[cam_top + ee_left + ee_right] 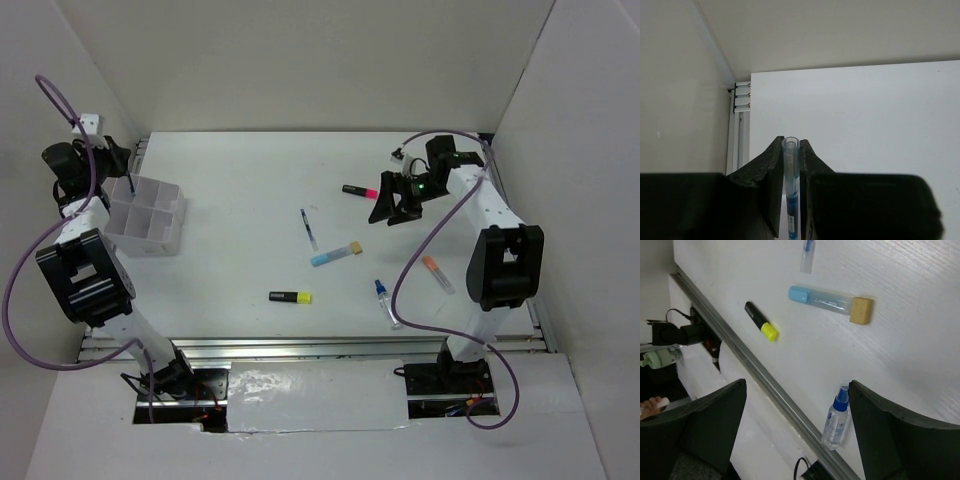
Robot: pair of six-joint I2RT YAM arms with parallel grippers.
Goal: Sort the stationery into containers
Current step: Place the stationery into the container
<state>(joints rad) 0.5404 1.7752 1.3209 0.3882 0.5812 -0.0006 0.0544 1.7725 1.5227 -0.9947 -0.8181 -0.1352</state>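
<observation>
- The left tool (791, 149) is closed on a pen (791, 175), at the box (160, 240), upper left of the top view.
- The right tool (796, 390) is wide, upper right; a bottle (836, 420) lies on the worktop (910, 355).

A white tabletop (240, 190) sits inside plain white walls (300, 60), with a silver metal rail (300, 347) running along its near edge.

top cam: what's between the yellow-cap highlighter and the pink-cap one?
Between the yellow-cap highlighter and the pink-cap highlighter lies the light-blue marker, with a thin pen just beside that line. The top view shows it.
</observation>
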